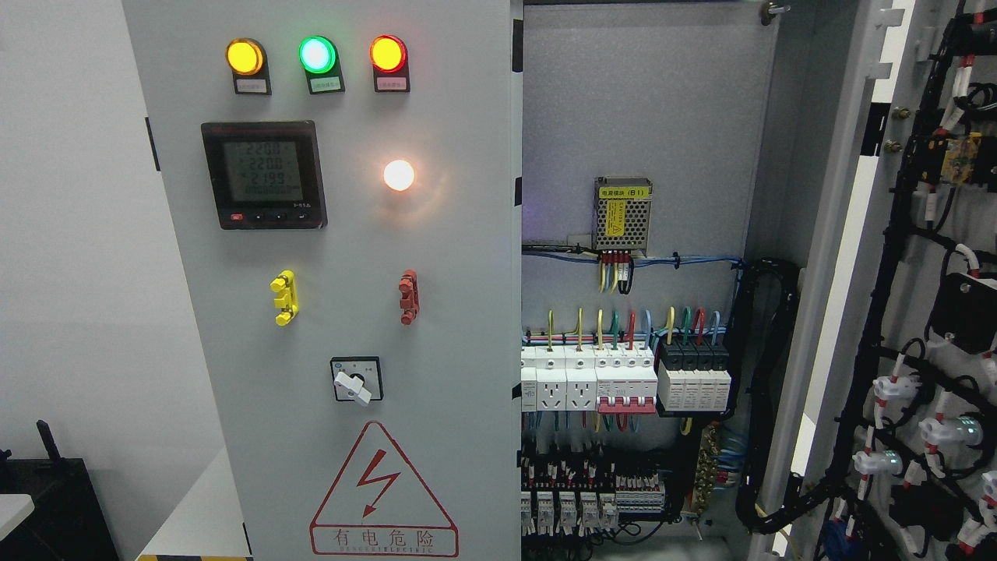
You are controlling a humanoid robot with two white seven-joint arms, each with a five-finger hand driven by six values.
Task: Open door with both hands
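Tall grey sheet-metal cabinet door (927,312), swung wide, wiring-laden: likely stiff, heavy; grip free edge; neither hand visible, state unknown

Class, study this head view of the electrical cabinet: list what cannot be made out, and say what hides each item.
- Robot's hands: neither appears in the head view.
- Labels under the three indicator lamps: print too small.
- Right door: swung open, cut off by the right edge.
- Meter: bottom line of digits too blurred.
- Lower terminal rows: detail too small, dark and crowded by wires.
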